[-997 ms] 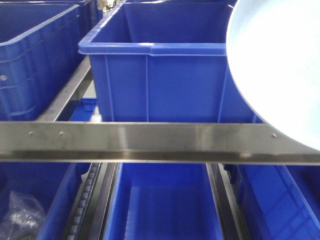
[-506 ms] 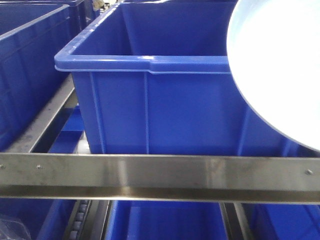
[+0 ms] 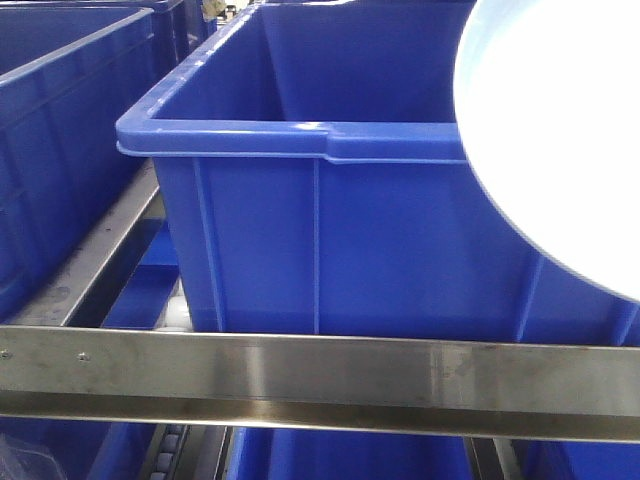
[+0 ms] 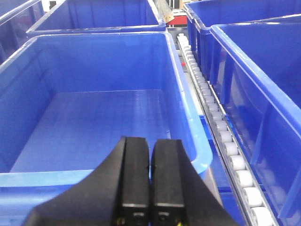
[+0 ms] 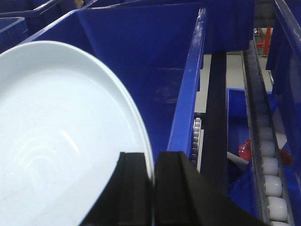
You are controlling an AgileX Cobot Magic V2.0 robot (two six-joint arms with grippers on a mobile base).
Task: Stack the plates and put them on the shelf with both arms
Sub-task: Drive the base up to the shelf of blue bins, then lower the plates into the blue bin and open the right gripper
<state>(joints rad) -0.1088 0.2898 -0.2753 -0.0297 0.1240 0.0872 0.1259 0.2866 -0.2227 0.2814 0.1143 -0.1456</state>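
Nearest in the right wrist view, the right gripper (image 5: pixel 153 188) pinches the rim of a plate (image 5: pixel 61 141), its two black fingers pressed on either side of the thin edge; the plate shows its broad face, tilted, just beside the wall of a blue crate (image 5: pixel 141 56). I can count only one plate for certain; whether a second lies stacked against it I cannot tell. In the left wrist view the left gripper (image 4: pixel 149 188) has its fingers pressed together on nothing, hovering over the near rim of an empty blue crate (image 4: pixel 94 117).

The step in hand looks like the placing: the plate is carried up to the shelf (image 3: pixel 320 375), whose steel rail crosses the front view below the plate (image 3: pixel 560 140) and a large crate (image 3: pixel 330 240). The next move, as I judge it, calls for bringing the plate level and lowering it into a crate or onto a tier without knocking the crate rim; the left arm holds no share of the load.

Farther off, a roller track (image 4: pixel 221 136) runs between crates; at least four crates show in the left wrist view.
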